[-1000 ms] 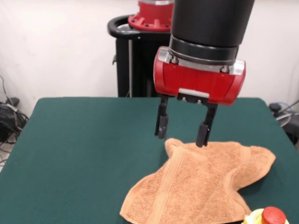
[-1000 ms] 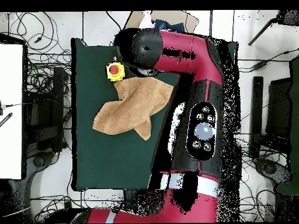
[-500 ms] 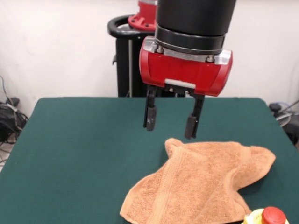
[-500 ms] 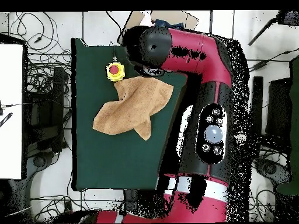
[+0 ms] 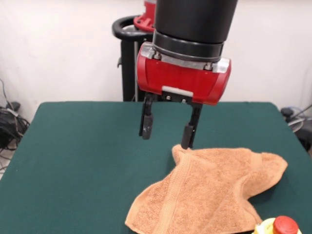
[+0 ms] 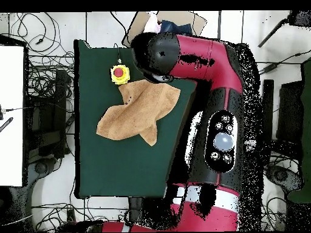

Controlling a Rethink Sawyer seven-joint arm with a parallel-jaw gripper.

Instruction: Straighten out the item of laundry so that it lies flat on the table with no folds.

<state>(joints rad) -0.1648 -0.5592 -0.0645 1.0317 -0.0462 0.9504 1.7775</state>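
An orange-tan towel [image 5: 209, 190] lies crumpled on the green table [image 5: 83, 156], toward the front right, with folded-over flaps and a raised corner at its far left tip. My gripper [image 5: 166, 132] hangs open just above and left of that corner, holding nothing. In the overhead view the towel [image 6: 136, 112] lies in the table's upper half, and the red arm [image 6: 194, 60] covers the gripper.
A yellow box with a red button [image 5: 278, 226] sits at the front right edge beside the towel; it shows as the button box [image 6: 119, 74] from overhead. Cables lie on the floor around the table [image 6: 109, 164].
The gripper has shifted left, staying open. The towel has not moved.
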